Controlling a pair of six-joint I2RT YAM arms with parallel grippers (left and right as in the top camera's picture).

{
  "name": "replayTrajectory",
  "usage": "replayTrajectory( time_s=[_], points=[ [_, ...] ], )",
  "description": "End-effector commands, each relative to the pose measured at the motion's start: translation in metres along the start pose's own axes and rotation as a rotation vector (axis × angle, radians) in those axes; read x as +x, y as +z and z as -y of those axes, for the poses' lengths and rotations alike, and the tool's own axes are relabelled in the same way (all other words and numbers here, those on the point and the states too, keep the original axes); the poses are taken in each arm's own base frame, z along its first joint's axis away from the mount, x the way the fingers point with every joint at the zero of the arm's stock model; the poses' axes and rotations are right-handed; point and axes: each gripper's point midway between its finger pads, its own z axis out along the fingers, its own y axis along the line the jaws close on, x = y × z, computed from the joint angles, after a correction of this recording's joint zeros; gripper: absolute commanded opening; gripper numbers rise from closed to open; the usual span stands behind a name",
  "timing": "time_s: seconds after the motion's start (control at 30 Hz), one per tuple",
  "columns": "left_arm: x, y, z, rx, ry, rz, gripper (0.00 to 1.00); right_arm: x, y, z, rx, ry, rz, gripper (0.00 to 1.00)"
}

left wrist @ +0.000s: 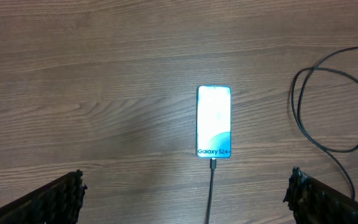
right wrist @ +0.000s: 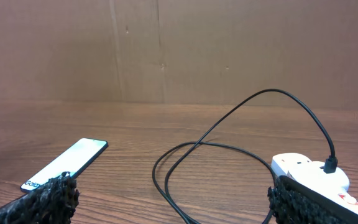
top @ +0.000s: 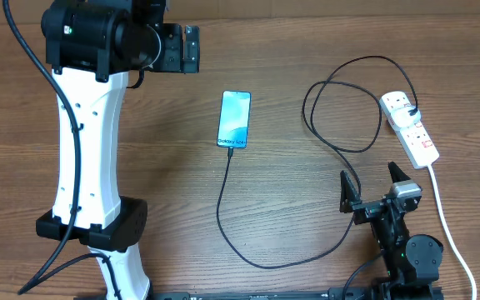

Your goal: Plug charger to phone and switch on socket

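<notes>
Snagging hazard: left gripper (left wrist: 185, 184) and right gripper (top: 368, 179) both gape empty. Reaching to switch the power strip (top: 411, 129), I could drag the charger cable (top: 223, 208) from the phone (top: 234, 118).

A matt, wood-grain table (top: 182, 208) carried the phone (top: 233, 119), its screen glossy and smooth, alongside the charger (left wrist: 211, 186) in smooth black sheathing and the socket (top: 411, 127) in shiny white plastic. Rough, knobbled black pads (right wrist: 48, 199) lined the right gripper (right wrist: 173, 190); plain brown cardboard (right wrist: 229, 50) stood behind.
</notes>
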Motion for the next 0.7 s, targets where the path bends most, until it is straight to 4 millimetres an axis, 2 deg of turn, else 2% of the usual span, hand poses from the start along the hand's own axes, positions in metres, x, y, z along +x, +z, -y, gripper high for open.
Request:
replayTrajectory(
  time_s=[0.0, 0.27, 0.67],
  points=[
    [0.0, -0.001, -0.003, -0.012, -0.02, 0.002, 0.99, 0.001, 0.0, -0.002, -0.008, 0.005, 0.006, 1.0],
    [0.0, -0.004, -0.003, -0.009, -0.019, 0.009, 1.0, 0.001, 0.0, -0.002, -0.008, 0.005, 0.006, 1.0],
    [0.002, -0.056, 0.005, -0.042, 0.036, 0.131, 1.0, 0.001, 0.0, -0.002, -0.008, 0.005, 0.006, 1.0]
  ],
)
